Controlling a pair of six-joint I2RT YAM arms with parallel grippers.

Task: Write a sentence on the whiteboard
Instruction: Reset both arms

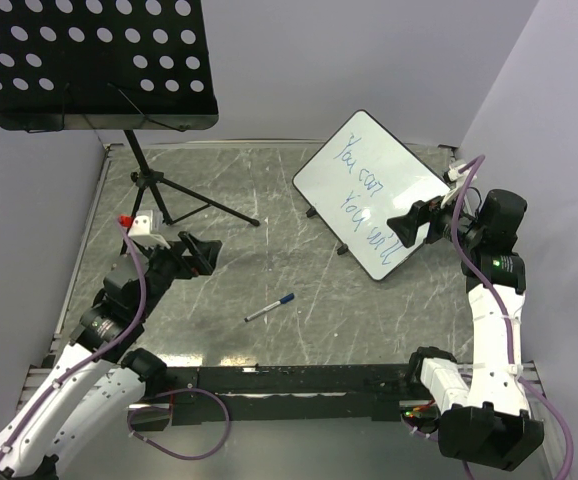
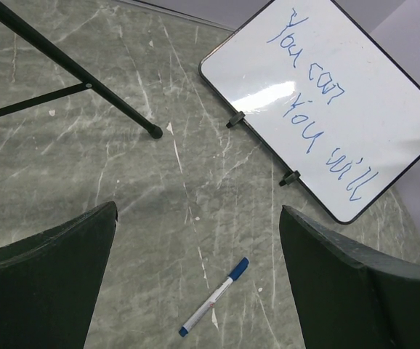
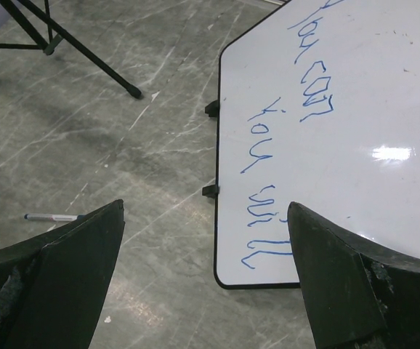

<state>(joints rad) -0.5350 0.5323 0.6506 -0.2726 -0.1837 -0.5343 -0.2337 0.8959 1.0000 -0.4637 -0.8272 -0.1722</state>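
We see 1 black perforated music stand (image 1: 89,60) back left and 1 blue-capped marker (image 1: 270,308) lying flat on the grey table (image 1: 269,180).

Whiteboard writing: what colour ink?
Blue, two handwritten lines of the sentence on the whiteboard; clearest in the left wrist view.

Even, fairly bright light from overhead falls on the bench (image 1: 299,250), throwing only soft shadows beside the stand legs (image 2: 115,103). The glossy whiteboard (image 2: 384,102) carries a white glare patch (visible in both wrist views), yet the sentence (image 2: 319,87) reads clearly. Focus is sharp overall; the right pincer (image 3: 206,209), close to its lens, looks dark and slightly soft.
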